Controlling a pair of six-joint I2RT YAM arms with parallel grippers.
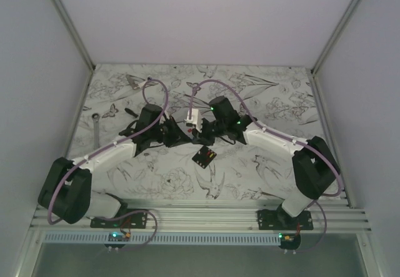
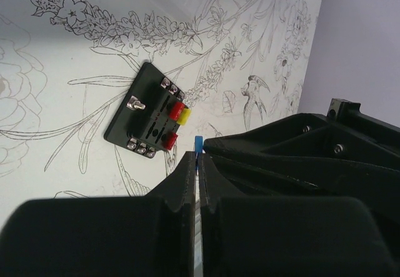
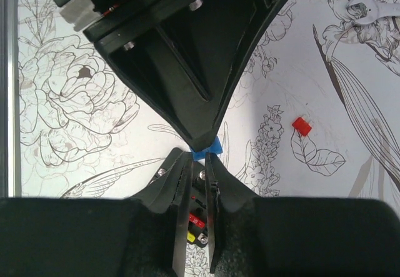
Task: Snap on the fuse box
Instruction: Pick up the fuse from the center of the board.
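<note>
White links (image 1: 103, 156), black joints (image 1: 65, 189), lilac cables (image 1: 164, 92), black right claw (image 3: 197, 159), silver screws (image 3: 195, 4)

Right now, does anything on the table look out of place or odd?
One loose red fuse lies on the table, apart from the fuse box, where some slots look unfilled. A blue fuse is pinched in the left claw, the right claw tips right at it. Nothing looks damaged.
</note>
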